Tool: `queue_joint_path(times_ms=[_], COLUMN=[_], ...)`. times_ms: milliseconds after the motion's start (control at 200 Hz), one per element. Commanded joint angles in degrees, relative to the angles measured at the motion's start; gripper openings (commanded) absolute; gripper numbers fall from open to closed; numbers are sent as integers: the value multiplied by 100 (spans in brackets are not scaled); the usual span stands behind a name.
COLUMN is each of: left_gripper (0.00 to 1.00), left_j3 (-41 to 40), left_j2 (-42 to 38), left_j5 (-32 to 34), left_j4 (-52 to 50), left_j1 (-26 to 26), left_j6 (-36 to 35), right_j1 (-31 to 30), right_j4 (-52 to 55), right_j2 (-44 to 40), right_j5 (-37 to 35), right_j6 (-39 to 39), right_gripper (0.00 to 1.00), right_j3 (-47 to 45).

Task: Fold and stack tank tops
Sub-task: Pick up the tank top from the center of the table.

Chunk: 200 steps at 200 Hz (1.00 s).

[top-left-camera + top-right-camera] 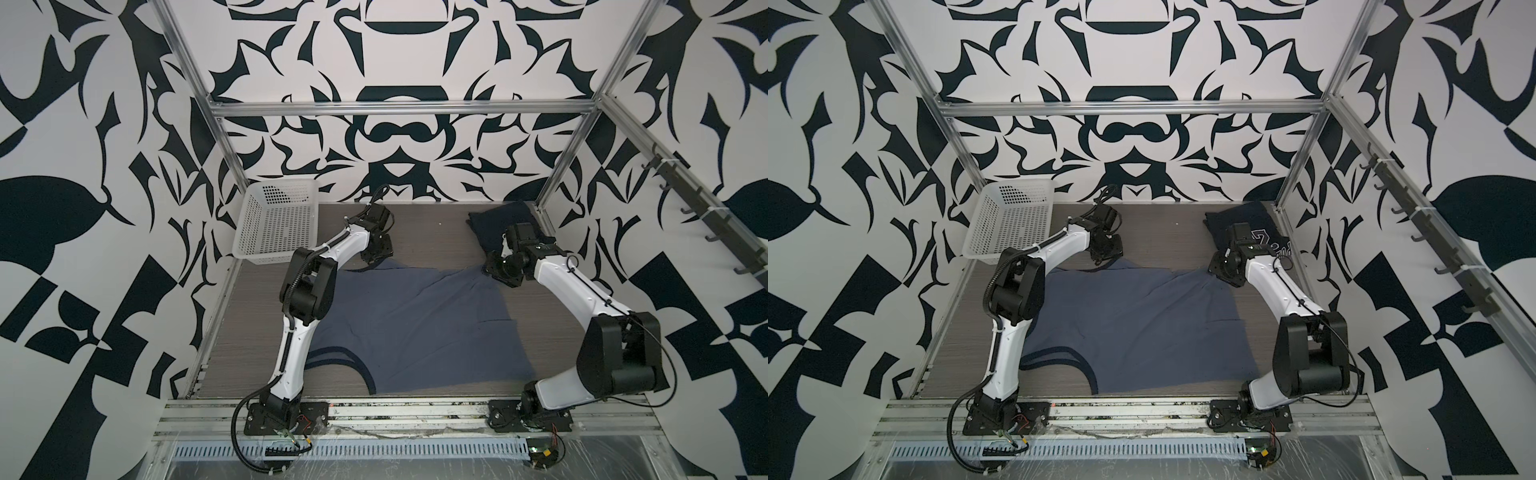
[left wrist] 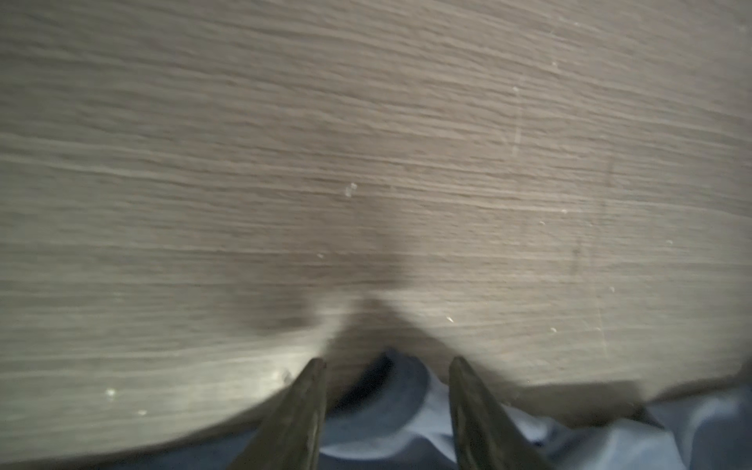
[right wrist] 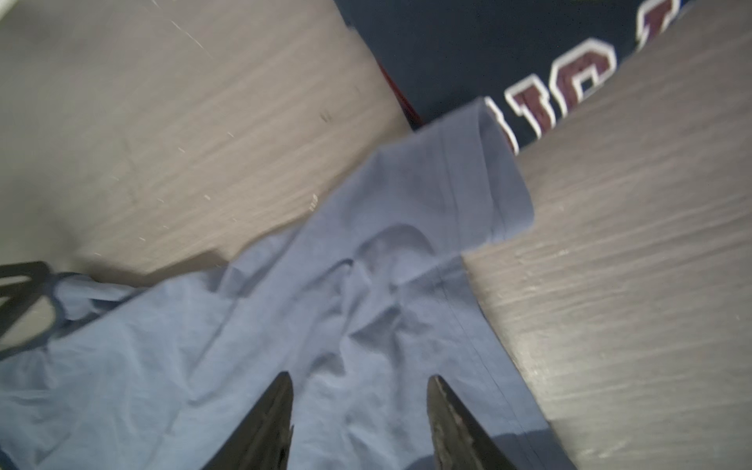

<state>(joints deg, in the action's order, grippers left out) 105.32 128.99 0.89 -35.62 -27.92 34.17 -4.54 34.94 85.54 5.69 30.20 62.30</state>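
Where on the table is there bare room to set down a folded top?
Bare table lies along the far edge, between the white basket and the navy tank top. Another bare strip runs between the table's left edge and the left arm. The middle is crowded: the grey-blue tank top covers it.

left gripper (image 2: 387,361): fingers (image 2: 301,415) apart, with a clear gap between the tips. a raised fold of the grey-blue tank top (image 2: 407,411) sits in that gap. the wood-grain table (image 2: 366,142) fills the remainder, slightly blurred.

Partial, unreadable lettering (image 3: 569,93) on navy tank top (image 3: 468,53)
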Motion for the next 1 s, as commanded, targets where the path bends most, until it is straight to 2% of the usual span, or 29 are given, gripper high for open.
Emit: queue_joint_path(times_ms=[0,145,390,635,755,890,995], left_gripper=[43,37,38,16,3,1,2], left_j3=[146,162,485,312,-274,-1566,-2111], left_j2=[186,260,554,332,-342,-1464,-1839], left_j5=[-246,-268,-202,-164,218,728,587], left_j4=[-101,-73,-300,-65,365,1304,1701], left_j1=[-13,-11,-12,-11,-6,154,350], left_j6=[1,37,5,44,128,282,364], right_j1=[32,45,44,122,362,514,515], right_j4=[54,57,109,150,104,-75,-227], right_j2=[-182,-212,-315,-235,-82,209,726], right_j5=[-128,-139,-156,-265,-118,6,57], right_j6=[-66,-35,-31,-75,-32,-14,76], right_gripper=[58,58,58,58,58,59,59], right_j3=[-112,-122,-113,-67,38,266,605])
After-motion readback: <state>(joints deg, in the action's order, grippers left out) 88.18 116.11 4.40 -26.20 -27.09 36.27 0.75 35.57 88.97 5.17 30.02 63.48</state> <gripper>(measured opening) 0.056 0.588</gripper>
